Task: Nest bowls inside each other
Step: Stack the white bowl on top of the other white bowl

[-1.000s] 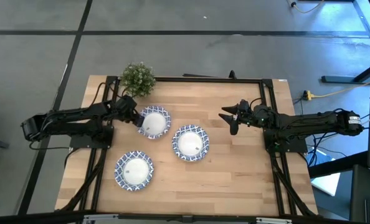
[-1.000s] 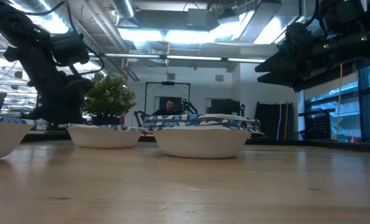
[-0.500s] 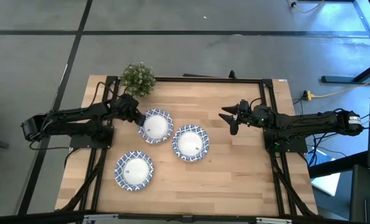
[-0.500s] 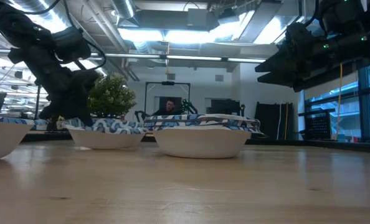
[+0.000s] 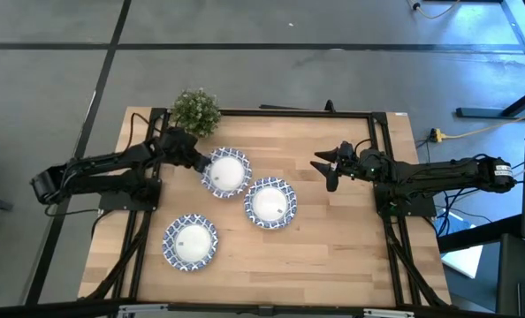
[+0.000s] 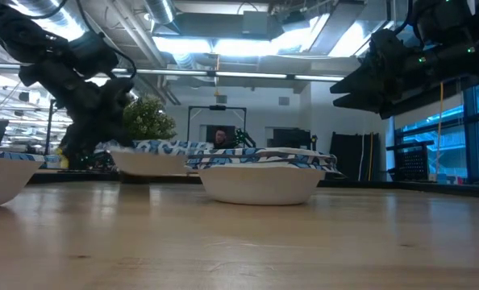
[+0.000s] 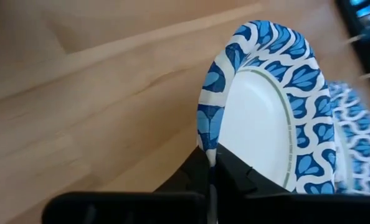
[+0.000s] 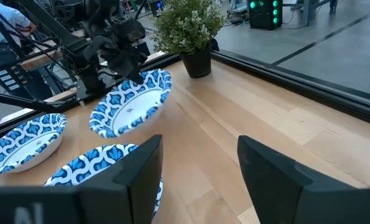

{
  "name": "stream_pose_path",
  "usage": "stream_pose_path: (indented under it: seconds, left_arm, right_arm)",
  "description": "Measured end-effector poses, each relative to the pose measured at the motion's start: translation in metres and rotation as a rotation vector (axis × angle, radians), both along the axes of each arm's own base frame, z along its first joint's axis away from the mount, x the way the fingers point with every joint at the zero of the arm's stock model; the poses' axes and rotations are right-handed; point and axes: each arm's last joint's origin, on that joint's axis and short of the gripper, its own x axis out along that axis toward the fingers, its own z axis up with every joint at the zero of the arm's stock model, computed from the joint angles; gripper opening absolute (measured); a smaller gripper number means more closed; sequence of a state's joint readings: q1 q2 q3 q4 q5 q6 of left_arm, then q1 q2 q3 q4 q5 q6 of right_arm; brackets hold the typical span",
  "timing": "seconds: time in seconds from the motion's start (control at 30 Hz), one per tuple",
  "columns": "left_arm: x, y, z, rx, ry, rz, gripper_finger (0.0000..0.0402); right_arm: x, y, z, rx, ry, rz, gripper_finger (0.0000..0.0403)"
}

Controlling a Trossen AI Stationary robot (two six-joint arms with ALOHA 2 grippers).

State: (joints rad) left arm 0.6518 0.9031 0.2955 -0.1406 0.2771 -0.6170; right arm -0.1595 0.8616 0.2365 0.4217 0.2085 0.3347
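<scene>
Three spots with blue-and-white patterned bowls show in the high view. One bowl (image 5: 226, 171) is in my left gripper (image 5: 198, 160), which is shut on its rim; in the low view this bowl (image 6: 160, 156) floats above the tabletop. A second bowl (image 5: 270, 202) rests on its base at the table's middle, and its rim (image 6: 260, 156) shows in layers. A third bowl (image 5: 190, 241) sits near the front left. My right gripper (image 5: 324, 173) hovers open above the table's right part, touching nothing. My left gripper pinches the held bowl's rim (image 7: 208, 138) on the side toward the table's left, one finger (image 7: 235, 171) inside the bowl and one (image 7: 194, 174) outside. It comes from the left, slanting down. The bowl is lifted clear, roughly level, its far edge near the middle bowl's rim (image 7: 353, 124).
A small green potted plant (image 5: 195, 111) stands at the far left corner, just behind my left gripper. A black frame (image 5: 271, 112) runs along the table's edges. Bare wood (image 5: 342, 238) lies on the near right part.
My left gripper has moved toward the table's right and up, carrying its bowl. The bowl rested on the table a second ago; now it is lifted clear and sits closer to the middle bowl. My right arm has kept still.
</scene>
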Motion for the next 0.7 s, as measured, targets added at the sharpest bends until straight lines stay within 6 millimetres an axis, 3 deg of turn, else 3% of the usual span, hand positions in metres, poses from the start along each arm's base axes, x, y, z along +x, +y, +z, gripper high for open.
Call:
stream_pose_path:
  seconds: [0.37,0.7]
  left_arm:
    - [0.013,0.005,0.025,-0.012,-0.343,-0.146,0.0002]
    - [0.031,-0.011,0.045,-0.04,-0.457,-0.269,0.0002]
  right_arm:
    - [0.0,0.0,0.0,-0.001,0.001,0.0,0.0209]
    - [0.0,0.0,0.0,-0.002,0.001,0.001,0.0209]
